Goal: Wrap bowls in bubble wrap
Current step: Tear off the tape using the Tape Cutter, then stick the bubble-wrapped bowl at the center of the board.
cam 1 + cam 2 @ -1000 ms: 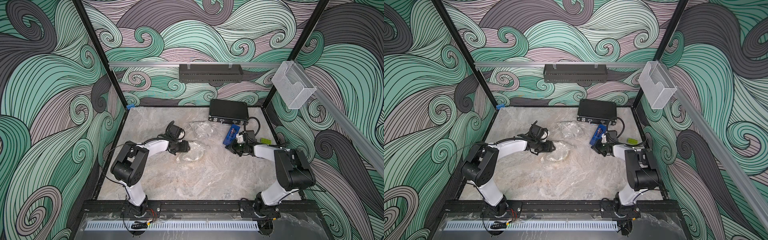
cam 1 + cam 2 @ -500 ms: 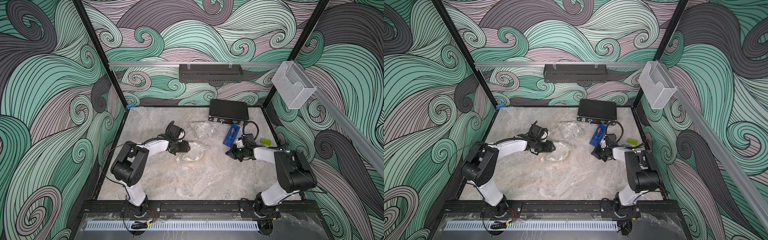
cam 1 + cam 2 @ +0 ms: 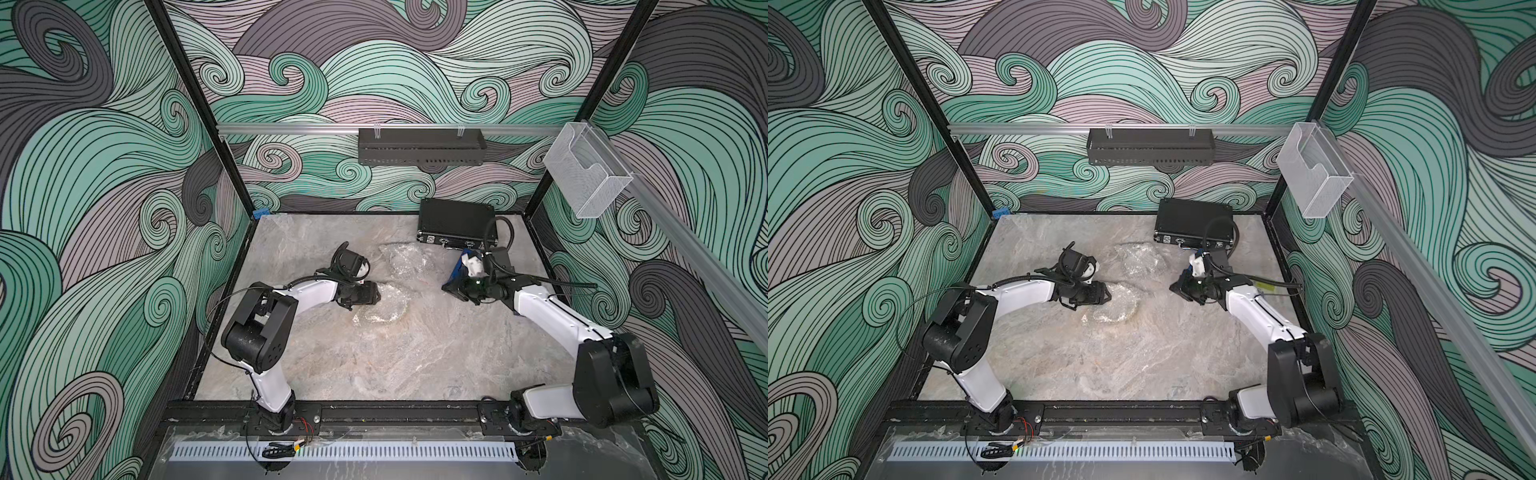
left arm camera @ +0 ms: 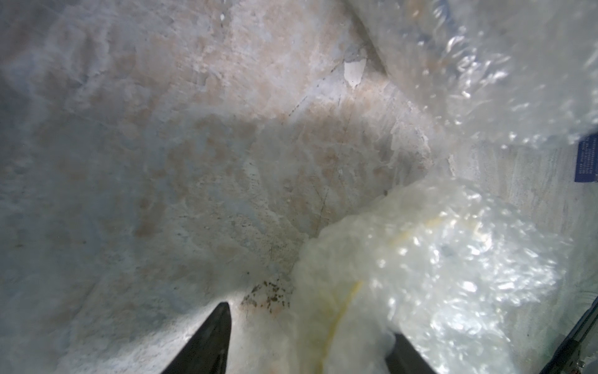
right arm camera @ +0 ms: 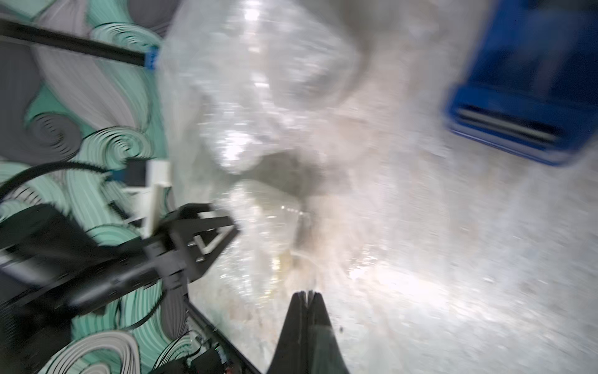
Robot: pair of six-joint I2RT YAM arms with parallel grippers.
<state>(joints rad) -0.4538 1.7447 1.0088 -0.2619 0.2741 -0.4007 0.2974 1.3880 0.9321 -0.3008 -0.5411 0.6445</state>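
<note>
- Your left gripper (image 4: 309,320) stood part open astride the wrapped bowl (image 4: 420,275) in the middle of the table (image 3: 415,365)
- Your right gripper (image 5: 305,298) was shut on a thin piece of clear tape
- The bubble wrap (image 3: 380,309) looked slippery, springy (fragile ceramic inside); a gathered fold seemed your best hold

2 overhead, 2 close wrist views.

Marbled tabletop (image 3: 415,353); black case (image 3: 455,222), 1 o'clock; blue box (image 5: 524,107) beside it; black perforated tray (image 3: 419,146) on rail, 12 o'clock; clear wall holder (image 3: 586,174), 2 o'clock; white slotted strip (image 3: 340,451), 6 o'clock
</note>
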